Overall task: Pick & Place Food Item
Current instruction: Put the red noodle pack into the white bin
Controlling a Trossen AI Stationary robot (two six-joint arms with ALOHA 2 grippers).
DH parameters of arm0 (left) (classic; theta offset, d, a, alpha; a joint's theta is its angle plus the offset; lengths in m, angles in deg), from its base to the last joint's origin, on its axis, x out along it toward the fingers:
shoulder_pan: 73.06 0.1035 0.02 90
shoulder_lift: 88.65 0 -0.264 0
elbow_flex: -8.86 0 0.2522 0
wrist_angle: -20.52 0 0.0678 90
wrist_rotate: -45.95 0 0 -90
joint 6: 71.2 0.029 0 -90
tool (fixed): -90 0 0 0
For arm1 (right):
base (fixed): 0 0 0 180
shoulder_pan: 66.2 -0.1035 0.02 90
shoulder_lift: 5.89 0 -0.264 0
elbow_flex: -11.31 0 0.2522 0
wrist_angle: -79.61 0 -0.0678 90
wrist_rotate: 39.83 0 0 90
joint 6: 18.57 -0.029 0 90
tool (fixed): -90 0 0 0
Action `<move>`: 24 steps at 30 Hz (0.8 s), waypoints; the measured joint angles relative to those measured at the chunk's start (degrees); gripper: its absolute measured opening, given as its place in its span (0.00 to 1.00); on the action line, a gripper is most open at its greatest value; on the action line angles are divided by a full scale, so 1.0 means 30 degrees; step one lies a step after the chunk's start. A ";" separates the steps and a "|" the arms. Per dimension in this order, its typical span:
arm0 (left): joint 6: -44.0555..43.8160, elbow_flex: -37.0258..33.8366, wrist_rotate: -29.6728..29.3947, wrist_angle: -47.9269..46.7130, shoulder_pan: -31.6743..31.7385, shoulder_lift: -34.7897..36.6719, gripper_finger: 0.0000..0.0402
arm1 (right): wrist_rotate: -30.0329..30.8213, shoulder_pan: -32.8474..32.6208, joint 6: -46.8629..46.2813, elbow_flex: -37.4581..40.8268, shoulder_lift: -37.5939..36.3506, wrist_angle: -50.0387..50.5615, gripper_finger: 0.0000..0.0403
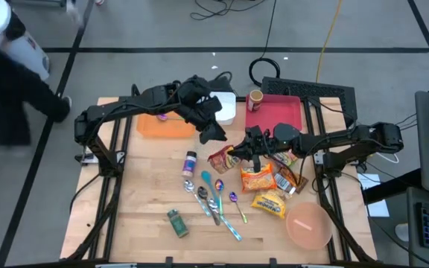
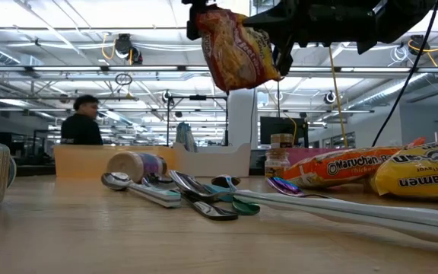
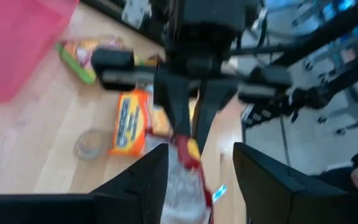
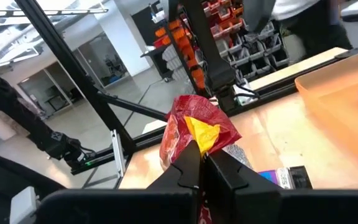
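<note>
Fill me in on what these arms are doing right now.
The right gripper is shut on a red ramen packet and holds it in the air above the wooden table, clear of the spoons and the other noodle packets lying there. The left gripper hovers open close by, facing that packet, holding nothing. The orange tray, red tray and pink bowl sit around the edges.
</note>
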 joint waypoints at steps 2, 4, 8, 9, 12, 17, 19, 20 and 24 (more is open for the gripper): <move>-0.0453 0.0000 -0.0001 0.0713 0.0000 0.0000 0.48 | 0.0000 0.0000 0.0000 0.0000 0.0000 -0.0049 0.00; -0.0596 0.0000 0.0015 0.1012 -0.0007 0.0007 0.49 | 0.0000 0.0000 0.0000 0.0000 0.0000 -0.0005 0.00; -0.0610 0.0000 0.0241 0.0899 -0.0007 0.0007 0.48 | 0.0025 0.0000 0.0000 0.0000 0.0000 -0.0012 0.00; -0.0603 0.0000 0.0515 0.0867 -0.0011 0.0007 0.47 | 0.0036 0.0021 0.0000 0.0000 0.0000 -0.0012 0.00; -0.0589 0.0000 0.0954 0.0281 -0.0017 0.0007 0.46 | 0.0075 0.0154 -0.0009 0.0000 0.0000 -0.0110 0.00; -0.0101 -0.0014 -0.0038 -0.1139 -0.0215 0.0007 0.46 | 0.0102 0.0702 -0.0357 0.0000 -0.0175 -0.0505 0.00; -0.0093 -0.0015 -0.0489 -0.1468 -0.0253 0.0007 0.46 | 0.0089 0.0918 -0.0364 0.0000 -0.0230 -0.0696 0.00; -0.0068 -0.0015 -0.0606 -0.1555 -0.0268 0.0007 0.46 | 0.0095 0.0985 -0.0364 0.0000 -0.0343 -0.0683 0.00; 0.0419 -0.0015 -0.1229 -0.1925 -0.0394 0.0007 0.46 | 0.0080 0.1180 -0.0391 -0.0003 -0.0551 -0.1004 0.00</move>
